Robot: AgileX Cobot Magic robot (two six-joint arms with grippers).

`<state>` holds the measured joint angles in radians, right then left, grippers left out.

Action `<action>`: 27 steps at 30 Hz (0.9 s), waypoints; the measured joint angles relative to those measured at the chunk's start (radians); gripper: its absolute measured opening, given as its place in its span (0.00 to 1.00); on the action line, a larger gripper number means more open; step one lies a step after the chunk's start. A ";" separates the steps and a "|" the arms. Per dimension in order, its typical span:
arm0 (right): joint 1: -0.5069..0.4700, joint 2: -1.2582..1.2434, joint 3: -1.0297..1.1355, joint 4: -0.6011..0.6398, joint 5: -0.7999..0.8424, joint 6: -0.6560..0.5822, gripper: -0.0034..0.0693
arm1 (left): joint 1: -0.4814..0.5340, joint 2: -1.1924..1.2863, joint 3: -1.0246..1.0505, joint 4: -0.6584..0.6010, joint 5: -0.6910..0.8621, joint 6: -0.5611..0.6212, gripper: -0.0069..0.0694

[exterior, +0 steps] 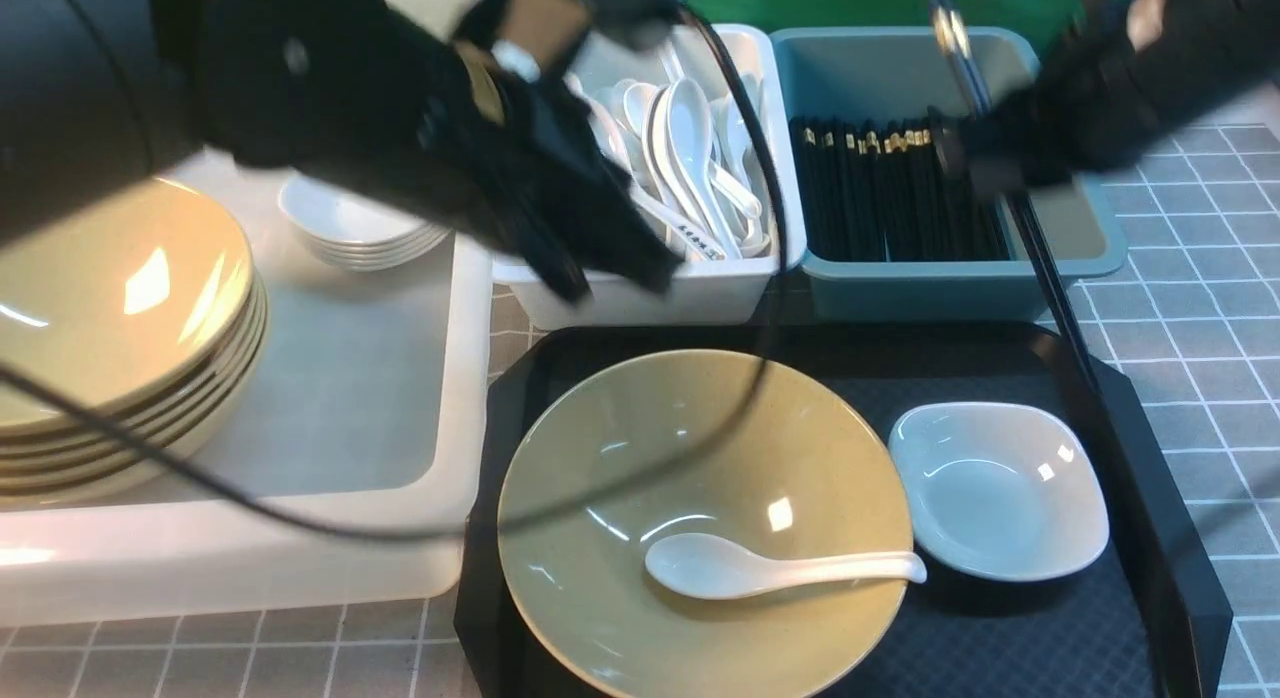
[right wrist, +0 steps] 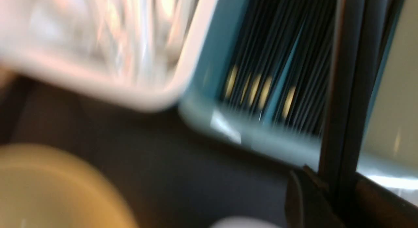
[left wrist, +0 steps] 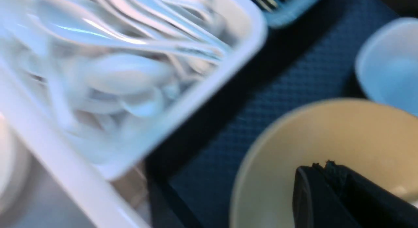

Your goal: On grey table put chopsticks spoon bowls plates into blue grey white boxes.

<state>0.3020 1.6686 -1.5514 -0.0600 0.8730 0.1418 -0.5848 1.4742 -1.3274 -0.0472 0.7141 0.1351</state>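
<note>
On the black tray the wide olive-yellow bowl (exterior: 700, 448) holds the white spoon (exterior: 770, 570); the small white plate (exterior: 1000, 490) sits to its right. My left gripper (exterior: 615, 276) is shut and empty, hanging over the near edge of the white box (exterior: 700, 293). In the left wrist view, the gripper (left wrist: 321, 166) shows above the bowl (left wrist: 326, 133). My right gripper (exterior: 975, 168) is shut on the black chopsticks (exterior: 1050, 278), held steeply over the blue-grey box (exterior: 950, 288). The right wrist view shows the chopsticks (right wrist: 352, 90) between the jaws of the gripper (right wrist: 339, 185).
The black tray (exterior: 1000, 628) lies on the grey tiled table (exterior: 1200, 328). The white box is full of spoons (exterior: 690, 148); the blue-grey box holds several chopsticks (exterior: 880, 198). The large translucent tub (exterior: 350, 378) on the left holds stacked yellow bowls (exterior: 110, 328) and white dishes (exterior: 355, 228).
</note>
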 joint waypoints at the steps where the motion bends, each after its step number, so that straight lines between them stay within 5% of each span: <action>1: -0.009 0.031 -0.040 0.000 -0.006 0.004 0.26 | 0.011 0.001 -0.003 0.000 -0.018 0.004 0.08; 12: -0.113 0.478 -0.577 0.000 -0.072 0.111 0.26 | 0.021 0.005 -0.004 0.008 -0.178 0.055 0.08; 20: -0.142 0.711 -0.736 0.000 -0.051 0.127 0.26 | 0.021 0.008 0.044 0.011 -0.254 0.066 0.08; 24: -0.142 0.751 -0.736 0.000 0.014 0.127 0.32 | 0.021 0.024 0.048 0.011 -0.261 0.066 0.08; 27: -0.143 0.751 -0.763 0.000 0.102 0.111 0.46 | 0.021 0.012 0.048 0.010 -0.221 0.066 0.08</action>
<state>0.1588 2.4195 -2.3146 -0.0600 0.9747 0.2525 -0.5641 1.4864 -1.2798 -0.0375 0.4934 0.2011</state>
